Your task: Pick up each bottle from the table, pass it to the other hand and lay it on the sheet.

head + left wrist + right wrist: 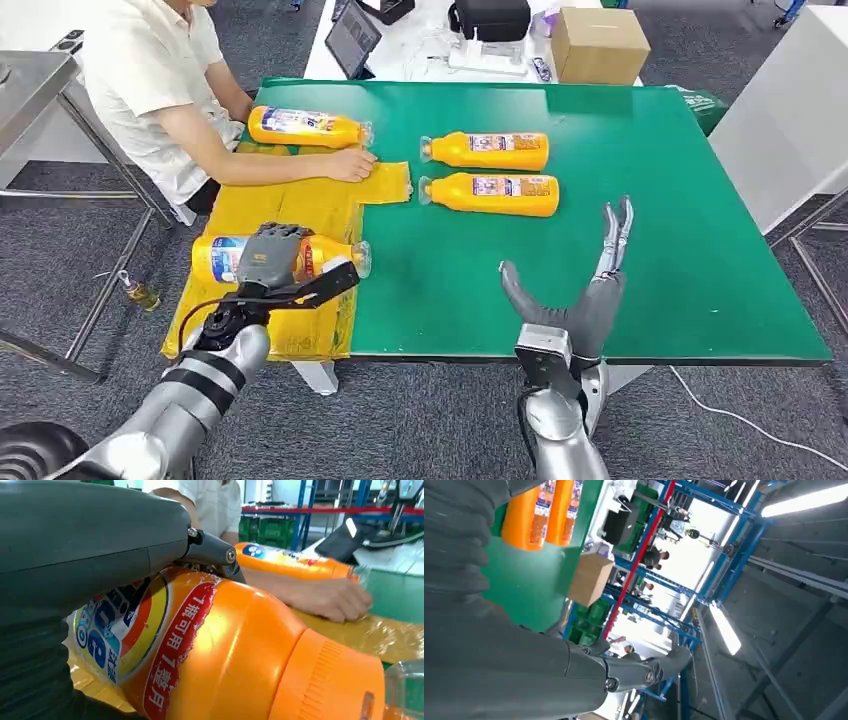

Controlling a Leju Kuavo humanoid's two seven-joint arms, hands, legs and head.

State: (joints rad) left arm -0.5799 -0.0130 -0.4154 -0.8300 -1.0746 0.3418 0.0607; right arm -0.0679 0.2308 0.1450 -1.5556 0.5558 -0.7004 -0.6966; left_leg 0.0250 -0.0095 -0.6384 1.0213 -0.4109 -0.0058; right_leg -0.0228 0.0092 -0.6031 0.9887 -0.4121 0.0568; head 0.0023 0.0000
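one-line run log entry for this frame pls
left hand: grips orange plastic bottle above yellow sheet | right hand: open, empty | two orange bottles on green table

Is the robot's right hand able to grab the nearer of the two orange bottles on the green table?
Probably yes. The right hand is open over bare green table, and the nearer bottle lies ahead and a little to its left with nothing between them.

Bright, even overhead light; glare on the near bottle [235, 650]; blown-out ceiling strip lights [724, 627].
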